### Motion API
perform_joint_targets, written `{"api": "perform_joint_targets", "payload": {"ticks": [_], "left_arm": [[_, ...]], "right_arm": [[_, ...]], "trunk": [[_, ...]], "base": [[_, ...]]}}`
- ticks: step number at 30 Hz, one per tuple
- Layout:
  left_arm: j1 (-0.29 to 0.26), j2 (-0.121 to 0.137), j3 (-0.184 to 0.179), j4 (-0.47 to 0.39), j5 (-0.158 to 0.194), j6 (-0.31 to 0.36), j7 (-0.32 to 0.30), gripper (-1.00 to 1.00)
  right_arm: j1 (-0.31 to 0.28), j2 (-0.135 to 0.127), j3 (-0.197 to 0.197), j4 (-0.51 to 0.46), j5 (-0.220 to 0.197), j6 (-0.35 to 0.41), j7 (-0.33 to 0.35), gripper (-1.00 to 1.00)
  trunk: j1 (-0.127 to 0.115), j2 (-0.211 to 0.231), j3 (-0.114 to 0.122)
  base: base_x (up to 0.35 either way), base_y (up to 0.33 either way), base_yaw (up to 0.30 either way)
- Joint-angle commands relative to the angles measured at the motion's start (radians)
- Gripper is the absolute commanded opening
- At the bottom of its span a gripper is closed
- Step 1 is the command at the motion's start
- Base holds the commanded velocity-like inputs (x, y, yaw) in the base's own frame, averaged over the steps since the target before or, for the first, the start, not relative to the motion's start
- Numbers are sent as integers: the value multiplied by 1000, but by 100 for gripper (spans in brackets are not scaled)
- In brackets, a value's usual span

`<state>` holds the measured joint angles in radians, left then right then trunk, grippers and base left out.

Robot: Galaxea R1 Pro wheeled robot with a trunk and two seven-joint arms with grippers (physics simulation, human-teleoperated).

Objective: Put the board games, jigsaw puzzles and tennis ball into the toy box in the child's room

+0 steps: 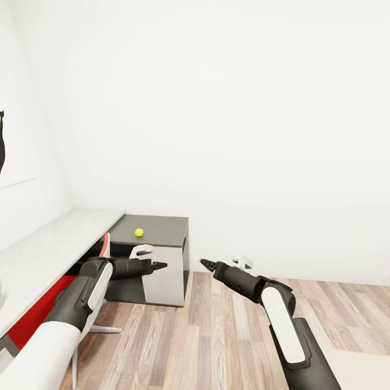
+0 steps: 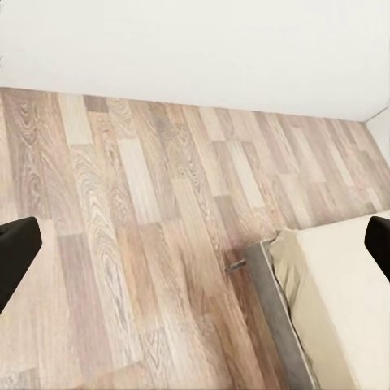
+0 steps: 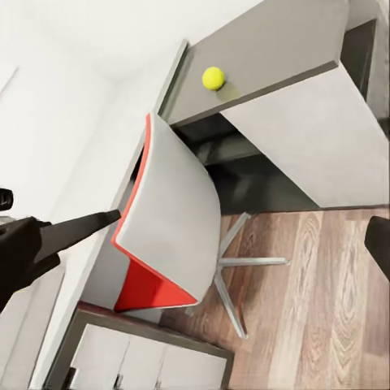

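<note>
Your left pincer and right pincer are both empty and apart, the tennis ball lying on the far tabletop.

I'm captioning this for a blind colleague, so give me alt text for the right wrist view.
A small yellow-green tennis ball sits on the lower dark grey section of the desk. In front of the desk stands a white and red swivel chair on a wood-plank floor, with a dark robot arm reaching in beside the chair.
</note>
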<state>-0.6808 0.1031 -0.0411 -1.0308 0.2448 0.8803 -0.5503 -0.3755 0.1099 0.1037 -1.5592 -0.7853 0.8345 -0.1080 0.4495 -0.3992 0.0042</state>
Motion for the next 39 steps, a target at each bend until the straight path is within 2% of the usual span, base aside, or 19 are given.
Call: {"api": "perform_joint_targets", "payload": {"ticks": [1, 4, 8, 23, 30, 34, 36, 38, 39], "left_arm": [[0, 0, -2, 0, 4, 5, 2, 100], [0, -1, -3, -1, 3, 5, 7, 100], [0, -1, -2, -1, 3, 5, 22, 100], [0, 3, 0, 0, 4, 4, 29, 100], [0, 3, 5, 0, 3, 5, 30, 100], [-3, 4, 9, -1, 3, 6, 43, 100], [-4, 4, 9, -2, 2, 10, 67, 100], [-5, 2, 9, -3, 2, 13, 115, 100], [-7, 0, 9, -2, 1, 15, 163, 100]], "right_arm": [[-1, -2, 0, -1, -11, -9, -24, 100], [-1, -5, 1, 2, -13, -46, -43, 100], [-1, -6, 2, 14, -14, -59, -49, 100], [-2, 0, 2, 18, -15, -61, -64, 100], [-1, 1, 1, 18, -14, -62, -71, 100], [-2, 3, 2, 18, -14, -61, -108, 100], [-2, 3, 11, 19, -14, -61, -148, 100], [-2, 4, 30, 22, -13, -62, -197, 100], [-2, 4, 45, 25, -13, -63, -231, 100]], "trunk": [[0, -1, 0], [0, -1, 0], [0, -1, 0], [0, -1, 0], [0, -1, -1], [0, -1, -2], [0, -1, -4], [0, -1, -5], [0, -1, -6]], "base": [[28, 0, -12], [14, 0, -6], [3, 31, -1], [21, 50, 0], [228, 0, 0], [136, 0, 0], [47, 0, 0], [24, 0, 0], [14, 0, 0]]}}
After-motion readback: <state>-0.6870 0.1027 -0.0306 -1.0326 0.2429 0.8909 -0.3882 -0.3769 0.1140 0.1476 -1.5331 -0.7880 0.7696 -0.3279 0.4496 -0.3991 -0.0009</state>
